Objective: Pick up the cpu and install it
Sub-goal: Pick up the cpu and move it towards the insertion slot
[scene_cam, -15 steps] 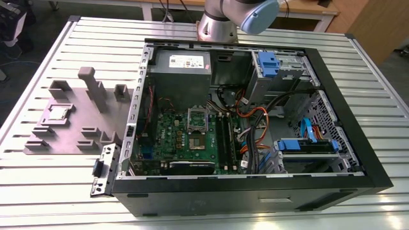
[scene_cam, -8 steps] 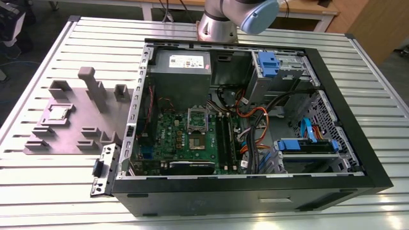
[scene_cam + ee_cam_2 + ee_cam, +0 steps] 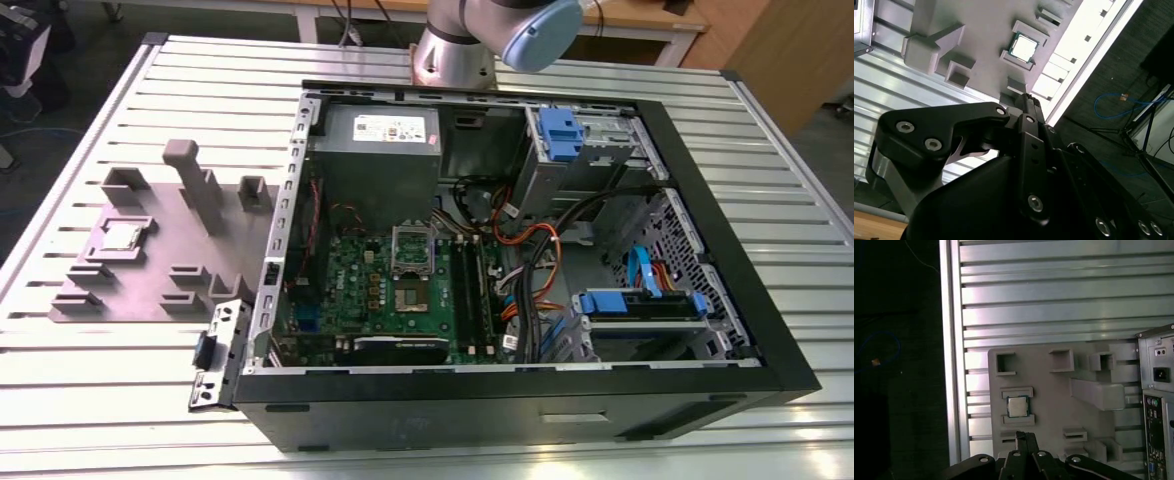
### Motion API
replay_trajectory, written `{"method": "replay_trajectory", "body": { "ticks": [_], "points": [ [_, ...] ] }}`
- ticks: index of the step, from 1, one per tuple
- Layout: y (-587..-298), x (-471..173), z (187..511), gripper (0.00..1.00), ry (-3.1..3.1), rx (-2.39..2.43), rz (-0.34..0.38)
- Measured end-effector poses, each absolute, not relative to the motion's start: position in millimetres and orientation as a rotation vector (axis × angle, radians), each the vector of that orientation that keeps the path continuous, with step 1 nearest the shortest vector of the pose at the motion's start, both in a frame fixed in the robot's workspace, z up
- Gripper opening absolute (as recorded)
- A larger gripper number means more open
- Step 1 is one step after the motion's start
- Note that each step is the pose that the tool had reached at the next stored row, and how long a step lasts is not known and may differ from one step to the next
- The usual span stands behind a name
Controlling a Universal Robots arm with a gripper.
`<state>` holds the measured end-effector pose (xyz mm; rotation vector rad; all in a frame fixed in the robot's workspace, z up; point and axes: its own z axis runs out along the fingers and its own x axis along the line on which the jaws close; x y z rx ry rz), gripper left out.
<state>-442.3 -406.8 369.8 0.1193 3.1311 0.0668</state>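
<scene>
Gripper [image 3: 1022, 437] hung over cpu [image 3: 1017, 406] seated in grey fixture [image 3: 1054, 415], jaws together, empty; descending closed would likely ram the chip.

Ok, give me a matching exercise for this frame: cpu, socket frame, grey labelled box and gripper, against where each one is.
Things:
1. cpu
2. socket frame
3. grey labelled box
4. gripper

Places:
A. on the green board inside the case
B. shut and empty, over the grey plate, short of the cpu
C. in a recess of the grey plate, outside the case
D. in the case's corner beside the arm

Pairs: 1-C, 2-A, 3-D, 4-B.
</scene>
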Motion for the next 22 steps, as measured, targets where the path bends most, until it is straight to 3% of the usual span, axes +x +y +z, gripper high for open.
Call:
{"method": "replay_trajectory", "body": {
  "ticks": [3, 6, 7, 12, 15, 16, 22],
  "points": [
    [-406.8, -443.1, 369.7, 0.17, 3.131, 0.119, 0.067],
    [-406.8, -443.8, 369.6, 0.35, 3.131, 0.119, 0.067],
    [-406.8, -444.1, 369.6, 0.35, 3.131, 0.119, 0.067],
    [-406.8, -445.3, 369.5, 0.58, 3.131, 0.119, 0.067],
    [-406.8, -446.1, 369.4, 0.64, 3.131, 0.119, 0.067],
    [-406.8, -446.4, 369.4, 0.71, 3.131, 0.119, 0.067],
    [-406.8, -447.9, 369.3, 0.71, 3.131, 0.119, 0.067]
  ]
}}
